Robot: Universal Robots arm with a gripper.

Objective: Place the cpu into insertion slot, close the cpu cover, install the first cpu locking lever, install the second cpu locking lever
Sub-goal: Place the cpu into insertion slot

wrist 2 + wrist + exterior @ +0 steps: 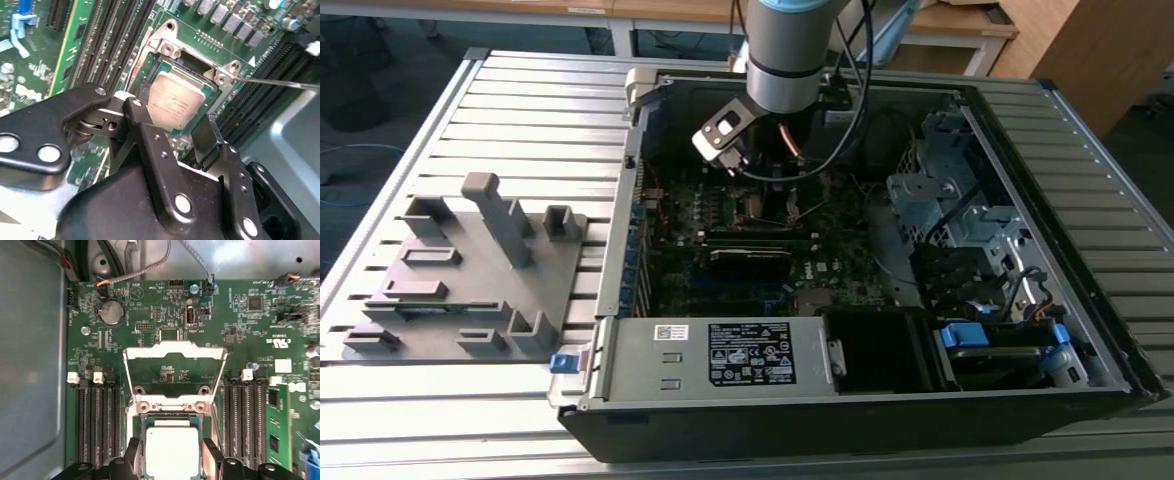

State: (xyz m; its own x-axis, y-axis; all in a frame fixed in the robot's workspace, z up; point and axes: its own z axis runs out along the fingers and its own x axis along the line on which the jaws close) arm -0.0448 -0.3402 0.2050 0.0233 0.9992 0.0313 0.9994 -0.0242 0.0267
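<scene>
Standing on a ribbed silver metal table (480, 100), a black open-sided computer case (854, 430) held the work. A grey moulded plastic fixture tray (454, 260) lay outside it, well apart from the claw. A grey-and-blue jointed robot arm (781, 60) hung down into the case over the dark green motherboard (250, 340).

The black two-fingered metal claw (177, 111) was closed on the cpu (175, 97), a small flat square chip with a dull silver-grey metal top. Its fingertips (140, 102) lay against two opposite edges of the chip. The chip lay between them, in or just over the insertion slot (167, 47), a square black socket with a metal rim directly beneath the claw.

The cpu cover (175, 349), a thin silver-grey hinged metal frame, stood swung open just beyond the fingertips.

Handling, as judged: the chip was light, stiff and smooth-topped, with a fragile contact face, so it was best held by its bare side edges and never pressed down.

Obstacles: long narrow black memory slots (97, 425) flanked the claw on both sides, one holding a green memory module (277, 430). A thin steel wire locking lever (280, 83) projected beside the socket, near one finger.
</scene>
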